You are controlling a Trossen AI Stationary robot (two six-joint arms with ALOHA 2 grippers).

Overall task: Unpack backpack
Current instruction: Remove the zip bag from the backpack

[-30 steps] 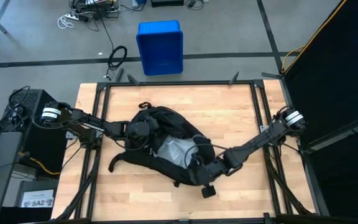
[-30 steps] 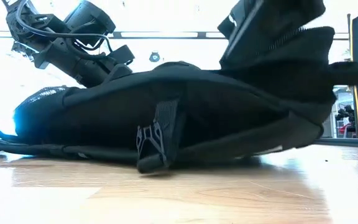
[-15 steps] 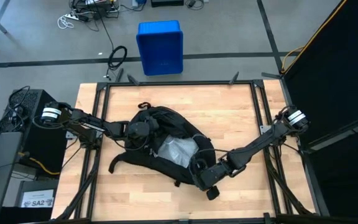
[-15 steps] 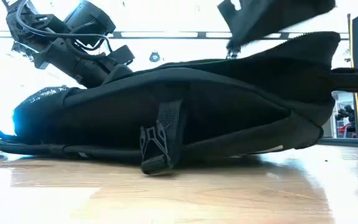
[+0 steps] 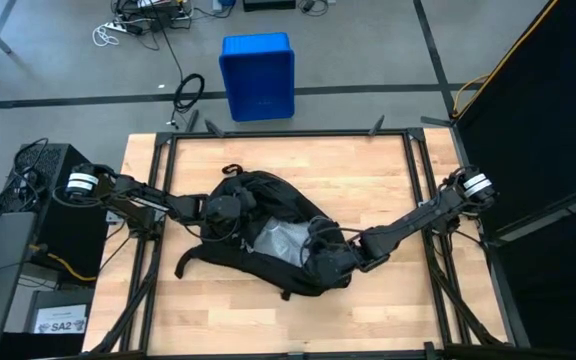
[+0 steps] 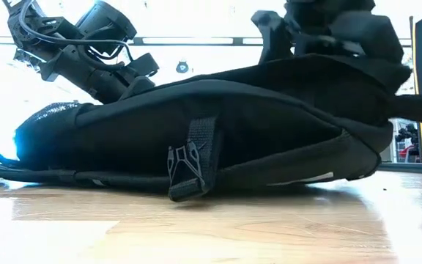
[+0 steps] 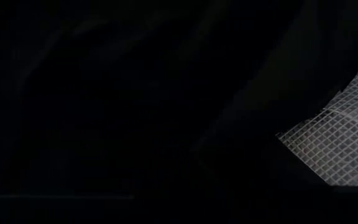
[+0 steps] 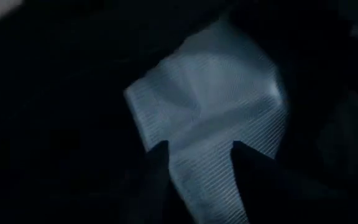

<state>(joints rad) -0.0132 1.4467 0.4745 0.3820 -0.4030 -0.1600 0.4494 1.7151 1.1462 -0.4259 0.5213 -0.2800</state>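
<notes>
Backpack [image 5: 268,235], large, black, fabric, lying mid-table, mouth open onto pale grey mesh pouch [image 5: 283,240]. Right gripper [image 5: 326,262], off the lower rim moments ago, now inside the opening, fingers [image 8: 157,171] parted over pouch: extraction likely next. Left gripper [image 5: 226,212] unmoved, buried in upper flap, grip impossible to tell.

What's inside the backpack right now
Through the backpack's opening a pale grey, fine-meshed pouch or bag shows, with the right tool open just in front of it. Anything deeper in is hidden by black fabric.
</notes>
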